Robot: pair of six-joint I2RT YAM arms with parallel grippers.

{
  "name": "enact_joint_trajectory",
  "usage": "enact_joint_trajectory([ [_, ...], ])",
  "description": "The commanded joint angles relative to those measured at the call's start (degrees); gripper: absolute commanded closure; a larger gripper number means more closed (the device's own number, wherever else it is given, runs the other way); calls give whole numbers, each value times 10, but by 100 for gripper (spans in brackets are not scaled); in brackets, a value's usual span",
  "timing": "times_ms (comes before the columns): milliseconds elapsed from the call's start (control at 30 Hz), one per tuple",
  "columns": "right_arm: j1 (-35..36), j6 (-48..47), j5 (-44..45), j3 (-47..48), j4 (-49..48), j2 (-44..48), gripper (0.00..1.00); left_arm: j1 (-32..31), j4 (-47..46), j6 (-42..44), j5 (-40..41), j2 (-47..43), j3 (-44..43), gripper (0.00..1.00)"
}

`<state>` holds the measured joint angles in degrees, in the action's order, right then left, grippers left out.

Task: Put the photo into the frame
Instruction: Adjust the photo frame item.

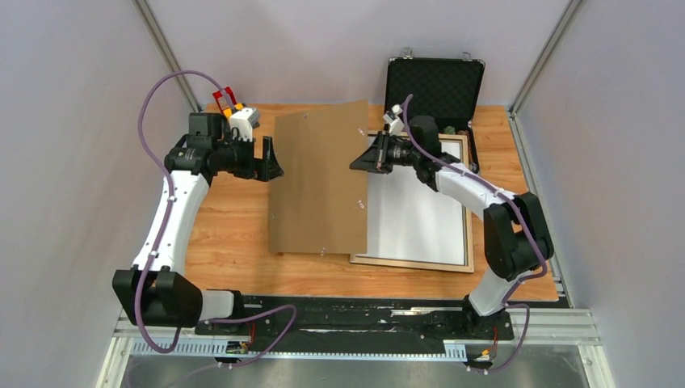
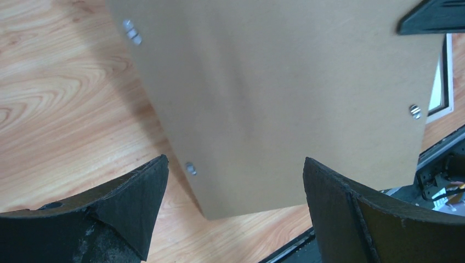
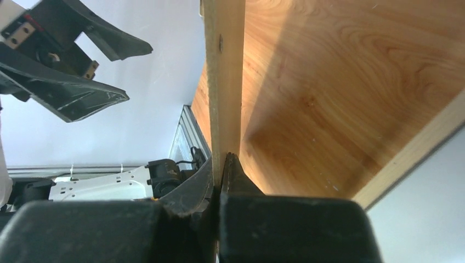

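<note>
Top view: the frame (image 1: 469, 212), pale wood, lies flat right of centre on the table (image 1: 230, 242). Its long axis runs top to bottom, and a white sheet (image 1: 416, 210) lies inside it. Only the right wrist view shows, edge-on, the right gripper (image 1: 365, 164) pinching the tilted backing board (image 1: 319, 178). The left gripper (image 1: 271, 158), its arm bent inward at upper left, hovers beside the board's left edge with its fingers spread wide.
</note>
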<state>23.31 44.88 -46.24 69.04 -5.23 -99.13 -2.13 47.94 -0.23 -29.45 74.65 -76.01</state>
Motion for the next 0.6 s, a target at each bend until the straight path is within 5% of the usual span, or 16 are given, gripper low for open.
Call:
enact_joint_trajectory([
  [0, -44, 15, -40, -31, -101, 66, 100, 3, -32, 11, -6, 2, -1, 0],
  [400, -189, 68, -154, -94, -122, 162, 100, 4, -49, 9, -36, 6, -3, 0],
  [567, -249, 84, -200, -135, -137, 186, 100, 0, -48, 27, -120, 8, 2, 0],
])
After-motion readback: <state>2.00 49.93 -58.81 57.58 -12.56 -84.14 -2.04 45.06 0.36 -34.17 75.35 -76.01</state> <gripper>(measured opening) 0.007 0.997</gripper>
